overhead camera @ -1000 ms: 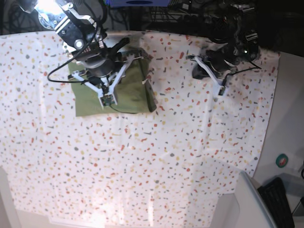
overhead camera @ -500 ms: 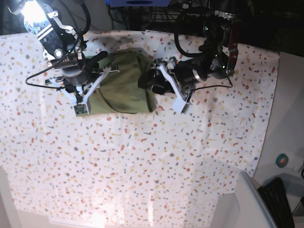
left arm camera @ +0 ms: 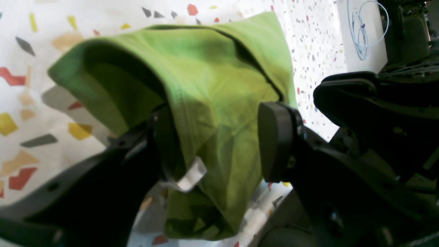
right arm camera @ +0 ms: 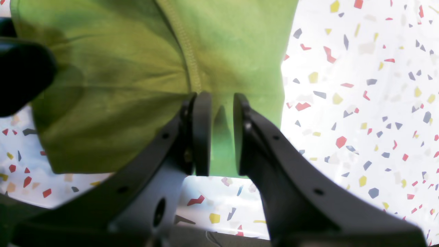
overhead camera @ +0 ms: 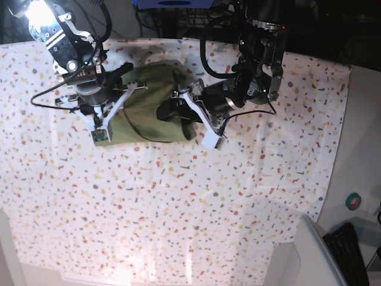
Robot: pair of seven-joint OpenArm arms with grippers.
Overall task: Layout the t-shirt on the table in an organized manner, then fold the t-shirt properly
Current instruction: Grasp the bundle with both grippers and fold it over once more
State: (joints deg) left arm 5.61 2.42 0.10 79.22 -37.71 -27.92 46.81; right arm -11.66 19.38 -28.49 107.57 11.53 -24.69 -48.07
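Note:
The olive-green t-shirt (overhead camera: 152, 113) lies folded into a thick bundle at the back of the speckled table (overhead camera: 178, 196). My right gripper (overhead camera: 113, 95) is at its left edge. In the right wrist view this gripper (right arm camera: 221, 137) is slightly open and empty above the t-shirt (right arm camera: 137, 68), just beside a stitched seam. My left gripper (overhead camera: 178, 110) is at the bundle's right edge. Its jaws (left arm camera: 219, 144) stand open, straddling a raised fold of the t-shirt (left arm camera: 212, 79), with the small white label (left arm camera: 190, 175) by one pad.
The cloth ends at the right on a plain grey-white surface (overhead camera: 357, 155), where a small teal round object (overhead camera: 354, 201) lies. A grey bin (overhead camera: 309, 256) and a dark keyboard-like object (overhead camera: 351, 250) sit at the front right. Cables and dark gear line the back edge.
My left arm came in from the right side of the table to the shirt's right edge and its jaws opened. My right gripper shifted left to the shirt's left edge, and the bundle bulged up.

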